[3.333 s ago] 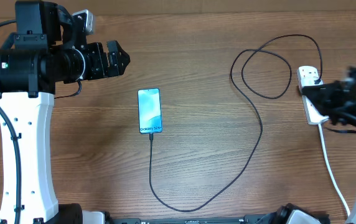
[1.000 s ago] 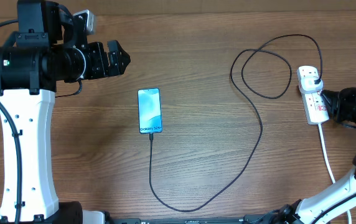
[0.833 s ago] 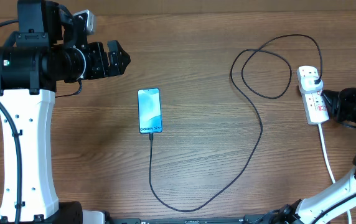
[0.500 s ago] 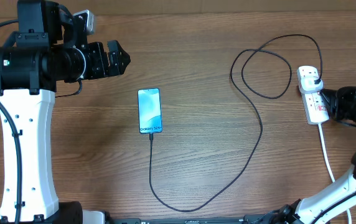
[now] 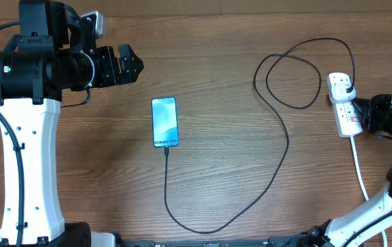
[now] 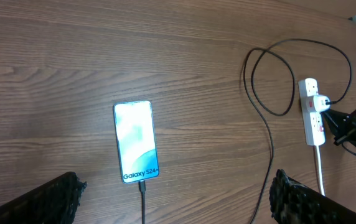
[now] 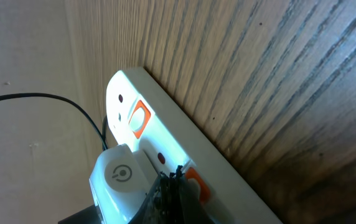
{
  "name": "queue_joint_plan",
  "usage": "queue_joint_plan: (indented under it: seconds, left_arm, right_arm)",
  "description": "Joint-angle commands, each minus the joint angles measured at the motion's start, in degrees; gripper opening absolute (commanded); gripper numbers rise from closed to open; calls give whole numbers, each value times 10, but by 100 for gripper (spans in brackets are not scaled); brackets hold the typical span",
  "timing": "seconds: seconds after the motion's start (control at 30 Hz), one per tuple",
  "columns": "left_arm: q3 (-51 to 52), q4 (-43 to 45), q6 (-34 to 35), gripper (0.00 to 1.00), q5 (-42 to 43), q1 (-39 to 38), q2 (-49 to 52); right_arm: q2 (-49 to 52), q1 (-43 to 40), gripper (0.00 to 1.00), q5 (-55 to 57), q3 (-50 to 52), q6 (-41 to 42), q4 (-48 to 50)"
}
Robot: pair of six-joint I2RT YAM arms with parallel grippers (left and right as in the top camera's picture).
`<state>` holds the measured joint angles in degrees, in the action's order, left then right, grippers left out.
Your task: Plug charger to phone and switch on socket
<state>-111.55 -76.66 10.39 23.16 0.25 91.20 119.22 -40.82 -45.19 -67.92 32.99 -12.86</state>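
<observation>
**Table** [image 5: 223, 82]: bare wood, smooth, so light objects are likely to slide on it.

**Charger** [image 5: 283, 161]: a long, thin, limp black cable. It loops beside the socket, sweeps across the table and runs up to the phone's lower edge, where its tip appears seated. It is best held close to either end.

**Socket** [image 5: 349, 118]: at the table's right edge, trailing a thick white cord [image 5: 362, 171]. It is rigid plastic and probably light. It should be pressed from above rather than gripped, since a sideways push could shift it.

**Phone** [image 5: 164, 122]: lies flat at mid-table with its screen lit. It is slim, glassy and likely slippery and fragile. The long edges are the safe places to grip.

**Left fingers** [image 6: 41, 202]: spread fully apart, holding nothing, raised well clear of the phone.

**Right fingers** [image 7: 168, 202]: closed tight together and empty. The tips sit at the socket's orange switch [image 7: 196, 186]. Whether they actually touch it cannot be judged.
</observation>
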Motion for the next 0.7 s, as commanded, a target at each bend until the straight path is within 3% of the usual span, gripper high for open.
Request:
queue_joint_plan:
  seconds: [0.0, 0.67]
  left_arm:
    - [-5, 2, 3, 100, 2, 1, 3]
    - [-5, 2, 3, 100, 2, 1, 3]
  right_arm:
    - [4, 18, 4, -11, 4, 0, -19]
    - [4, 16, 4, 31, 4, 4, -35]
